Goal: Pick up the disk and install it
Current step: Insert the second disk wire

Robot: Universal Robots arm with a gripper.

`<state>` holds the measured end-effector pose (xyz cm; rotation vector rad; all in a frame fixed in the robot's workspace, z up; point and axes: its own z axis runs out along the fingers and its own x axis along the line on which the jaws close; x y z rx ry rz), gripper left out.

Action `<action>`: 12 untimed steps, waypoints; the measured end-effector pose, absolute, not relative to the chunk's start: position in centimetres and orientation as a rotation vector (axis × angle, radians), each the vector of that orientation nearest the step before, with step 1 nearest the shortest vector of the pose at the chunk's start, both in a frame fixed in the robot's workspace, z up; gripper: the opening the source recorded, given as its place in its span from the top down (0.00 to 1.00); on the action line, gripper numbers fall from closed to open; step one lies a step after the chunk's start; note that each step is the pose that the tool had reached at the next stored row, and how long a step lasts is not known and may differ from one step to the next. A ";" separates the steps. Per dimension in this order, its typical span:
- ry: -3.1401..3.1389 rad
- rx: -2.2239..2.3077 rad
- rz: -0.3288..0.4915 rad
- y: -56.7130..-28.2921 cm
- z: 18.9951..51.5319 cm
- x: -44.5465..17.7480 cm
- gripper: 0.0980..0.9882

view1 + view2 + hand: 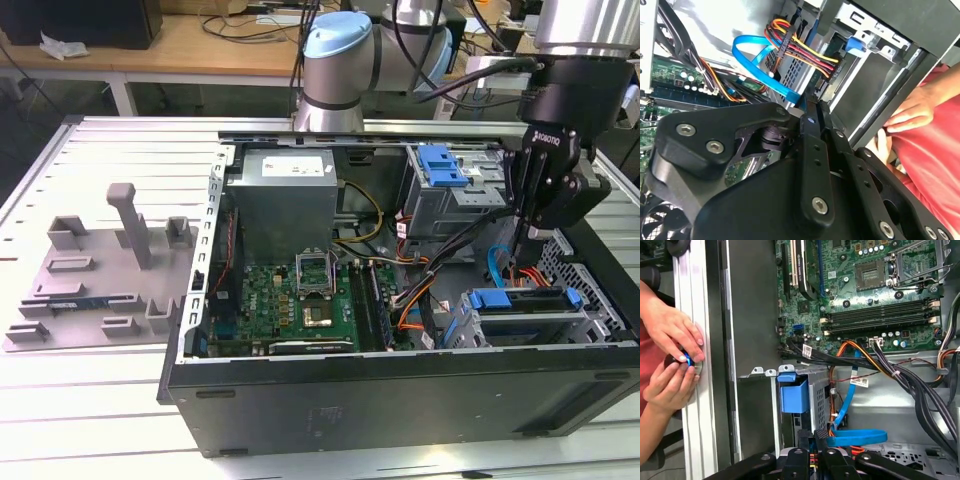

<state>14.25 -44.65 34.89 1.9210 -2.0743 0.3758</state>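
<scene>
Looking first at the exterior view, the open computer case [400, 400] lies on the slatted metal surface [110, 150], and the tool [522, 262] hangs inside the case at the end nearest the exterior view's right, just above the disk [525, 318]. The disk sits in its bay in the case's corner by the front wall, its blue bracket [525, 298] on top, so it looks already seated, or very nearly so; whether it has latched cannot be told. A grey fixture [100, 270] rests on the surface well apart from the case, toward the exterior view's left. In the second wrist view, the tool's fingers [812, 150] stand closed on something thin, their tips just beside a looping blue data cable [760, 60] and a bundle of coloured power wires [805, 52] that run to the drive cage [860, 75]. A person's hand [910, 112] rests at the case's outer wall. In the first wrist view, the fingers again stand closed on something thin near the blue cable, with the motherboard [870, 295] beyond, a blue latch piece [794, 394] on the cage, and two hands [672, 357] on the surface's rail [695, 290] outside the case. Judging by this, the pick-up is done and the fitting is at or near its end.
</scene>
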 end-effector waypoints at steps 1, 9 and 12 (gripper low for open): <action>-2.084 1.930 0.362 -45.1 34.9 14.2 0.93; -2.118 1.961 0.315 -47.5 34.9 14.2 0.93; -2.141 1.980 0.294 -48.1 34.9 14.2 0.93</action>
